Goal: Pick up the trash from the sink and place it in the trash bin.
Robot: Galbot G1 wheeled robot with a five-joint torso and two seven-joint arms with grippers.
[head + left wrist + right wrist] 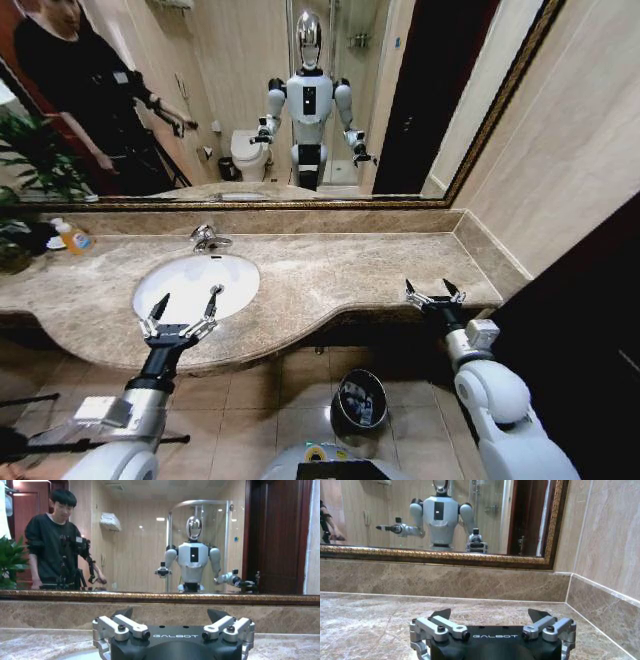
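Nearest the robot, the trash bin (359,403) is sitting on the tiled floor (290,395) below the counter edge, between the two arms; something pale is showing inside it, too small to identify.

Left tool (186,304) is hovering over the near rim of the sink (180,275), fingers spread apart, holding nothing. Right tool (431,290) is hanging over the counter (330,270) at its right end, well apart from the sink, fingers also spread and empty. In the right wrist view that tool (490,615) is pointing at bare marble and the backsplash.

The basin is looking plain white in the head view; cannot tell any tubes or paper in it, and the left tool is covering part of the near rim.

Farther back, the faucet (208,238) is standing at the sink's far rim. A yellow bottle (72,237) is standing at the counter's far left, beside a plant (30,170). The mirror (330,100) behind is reflecting the robot and a person.
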